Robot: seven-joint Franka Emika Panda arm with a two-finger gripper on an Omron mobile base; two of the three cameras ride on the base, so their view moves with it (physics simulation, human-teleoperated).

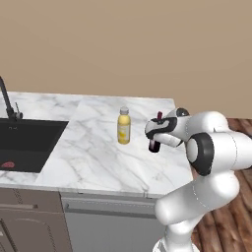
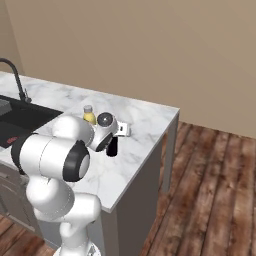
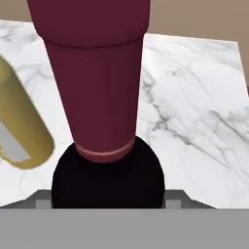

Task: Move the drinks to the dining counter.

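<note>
I'm in a home kitchen, rendered, not real. Evidence: white grey-veined marble island top (image 1: pixel 106 162) w/ a black inset sink (image 1: pixel 24 145) & dark curved faucet (image 1: pixel 7 101) at its far left. Grey-brown cabinets (image 1: pixel 29 221) sit under the top. Floor is dark wood planks (image 2: pixel 210 190); plain tan wall (image 1: pixel 123 44) behind. Drinks bottles stand on the marble, e.g. a yellow juice bottle (image 1: pixel 124 126).

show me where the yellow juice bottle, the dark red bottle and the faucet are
Yellow juice bottle (image 1: pixel 124 129): left base view, on its yellow body.
Dark red bottle (image 3: pixel 97 87): hand view, on its maroon neck.
Faucet (image 2: pixel 17 80): right base view, on its dark curved stem.
</note>
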